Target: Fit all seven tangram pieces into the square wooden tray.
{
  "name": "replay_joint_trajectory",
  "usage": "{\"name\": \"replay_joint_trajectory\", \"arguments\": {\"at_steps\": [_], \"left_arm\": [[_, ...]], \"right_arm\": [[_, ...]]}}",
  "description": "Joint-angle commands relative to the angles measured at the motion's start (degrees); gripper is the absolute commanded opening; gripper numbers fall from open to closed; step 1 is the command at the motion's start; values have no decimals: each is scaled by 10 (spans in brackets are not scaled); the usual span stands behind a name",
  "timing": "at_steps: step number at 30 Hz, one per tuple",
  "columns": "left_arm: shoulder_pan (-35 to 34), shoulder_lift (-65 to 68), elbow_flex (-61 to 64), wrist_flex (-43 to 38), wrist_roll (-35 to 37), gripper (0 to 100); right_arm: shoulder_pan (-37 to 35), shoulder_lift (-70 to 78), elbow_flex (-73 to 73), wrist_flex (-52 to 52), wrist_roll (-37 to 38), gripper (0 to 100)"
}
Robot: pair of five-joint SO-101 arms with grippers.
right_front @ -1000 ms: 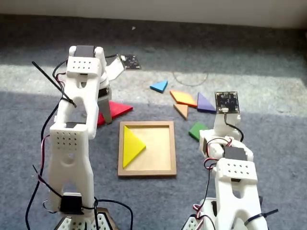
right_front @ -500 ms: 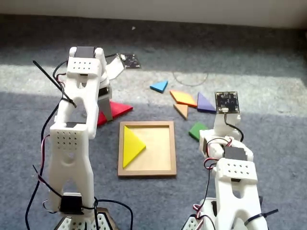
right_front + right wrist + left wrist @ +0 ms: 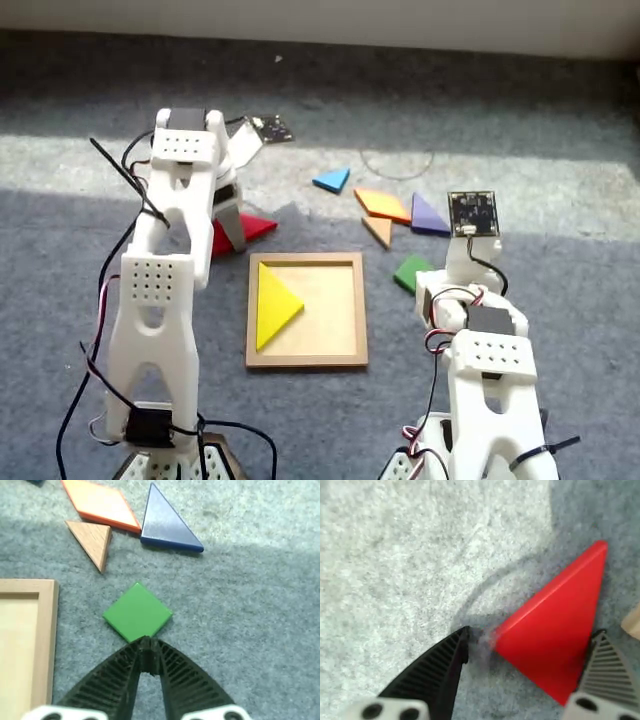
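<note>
My left gripper (image 3: 532, 634) has its jaws apart and set down around the red triangle (image 3: 555, 630), which lies flat on the grey carpet (image 3: 395, 555) between them. The dark jaw's tip stands just beside one corner, a thin strip of carpet separating them. The pale jaw sits at the opposite edge, and I cannot tell whether it touches. A sliver of pale wood shows just beyond the pale jaw. Compared with a second ago, the high view shows the left arm has swung sideways toward the tray (image 3: 305, 360), so its upper links now cover more of the red triangle; the triangle itself looks to be in about the same place. Nothing else has moved. My right gripper (image 3: 146, 642) has its jaws pressed together with nothing held, and the tips are just short of the near corner of the green square (image 3: 137, 612). Past the square from those jaws lie the wooden triangle (image 3: 92, 537), the orange parallelogram (image 3: 100, 502) and the dark blue triangle (image 3: 165, 522). The parallelogram and dark blue triangle are close side by side, and the wooden triangle is just beside the parallelogram. The tray's rim runs off to one side of the right jaws. Inside the tray, the yellow triangle (image 3: 275, 303) lies flat with its long edge along the wall nearest the left arm, and the rest of the tray floor is bare wood. A small light blue triangle (image 3: 333, 180) sits on the carpet farther off, well apart from both sets of jaws.
</note>
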Motion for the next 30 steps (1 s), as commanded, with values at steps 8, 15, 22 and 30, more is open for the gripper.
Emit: {"name": "replay_joint_trajectory", "arguments": {"at_steps": [8,15,22,30], "left_arm": [[29,19,-56,18,8,373],[16,19,-83,44,10,373],[11,21,-89,50,11,371],[-2,21,-88,53,11,369]], "right_arm": [[-6,-15,-4,-11,6,11],[-6,-15,-4,-11,6,11],[-6,-15,-4,-11,7,11],[-6,-15,-4,-11,7,11]]}}
